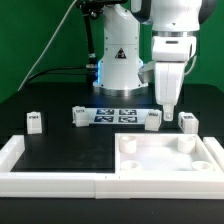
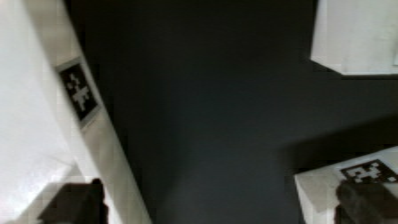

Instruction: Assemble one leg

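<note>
- Your gripper [image 1: 168,110] hangs right of centre in the exterior view, with its tips low over the black table [image 1: 70,145]. The wrist view shows the fingers [image 2: 71,205] spread wide, with nothing between them.
- The leg [image 1: 187,121] stands upright just to the exterior view's right of the tips, not touching them. A second leg [image 1: 152,120] sits just to their left.
- You'll likely need a short sidestep before closing — neither leg lies between the fingers yet.

Black table [image 1: 60,145], marker board [image 1: 112,114] flat at far centre, large white square tray-like piece [image 1: 165,169] near right, white L-shaped rail [image 1: 50,182] along near-left edge, green backdrop [image 1: 30,30].
</note>
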Tool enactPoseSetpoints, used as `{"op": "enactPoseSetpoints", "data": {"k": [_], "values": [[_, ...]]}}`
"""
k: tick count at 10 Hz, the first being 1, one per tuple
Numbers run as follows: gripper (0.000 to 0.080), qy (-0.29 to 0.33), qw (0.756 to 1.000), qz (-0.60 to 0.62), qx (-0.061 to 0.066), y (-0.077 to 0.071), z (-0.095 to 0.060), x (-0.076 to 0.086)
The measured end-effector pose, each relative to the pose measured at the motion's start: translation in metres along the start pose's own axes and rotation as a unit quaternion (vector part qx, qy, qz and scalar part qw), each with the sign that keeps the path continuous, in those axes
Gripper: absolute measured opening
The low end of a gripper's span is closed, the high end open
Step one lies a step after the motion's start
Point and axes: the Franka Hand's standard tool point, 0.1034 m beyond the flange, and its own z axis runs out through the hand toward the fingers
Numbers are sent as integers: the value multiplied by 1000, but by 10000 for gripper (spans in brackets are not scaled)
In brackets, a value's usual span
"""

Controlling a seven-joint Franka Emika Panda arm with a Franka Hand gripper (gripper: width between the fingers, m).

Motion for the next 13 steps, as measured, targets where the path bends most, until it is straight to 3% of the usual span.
{"op": "enactPoseSetpoints", "data": {"k": [1, 5, 7, 10, 11, 13], "values": [[649, 0, 1000, 4, 0, 0, 0, 0], [649, 4, 978, 209, 1, -2, 1, 1], [649, 7, 937, 349, 7, -23, 9, 6], [649, 6, 843, 537, 21, -40, 12, 29], [649, 5, 829, 559, 23, -45, 13, 36], [649, 3, 829, 559, 25, -50, 14, 42]]}}
